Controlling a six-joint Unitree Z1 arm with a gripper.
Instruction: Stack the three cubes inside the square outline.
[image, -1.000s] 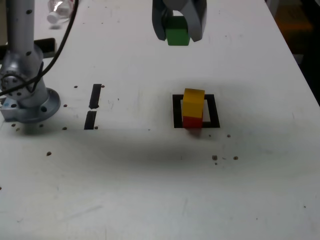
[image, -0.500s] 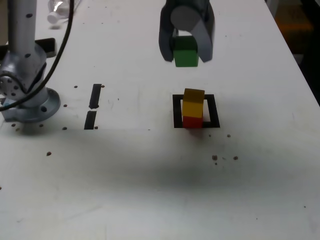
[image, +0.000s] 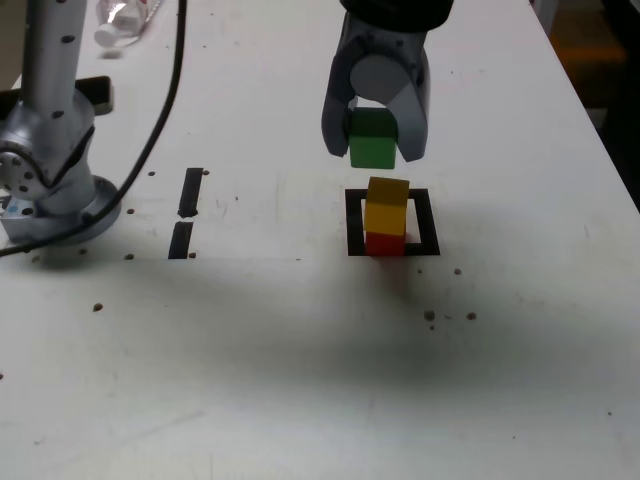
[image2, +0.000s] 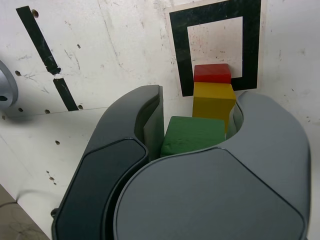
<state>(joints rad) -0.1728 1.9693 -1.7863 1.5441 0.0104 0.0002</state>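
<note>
White tabletop. Gripper: fingers clamped on green cube, above and slightly off yellow cube on red cube, inside square outline. Risk: off-centre release may topple the stack.

a white table, speckled with small dark crumbs, carries a black square outline with the red cube standing in it, two short black tape strips on the exterior view's left, and the arm's grey base beyond them.
</note>
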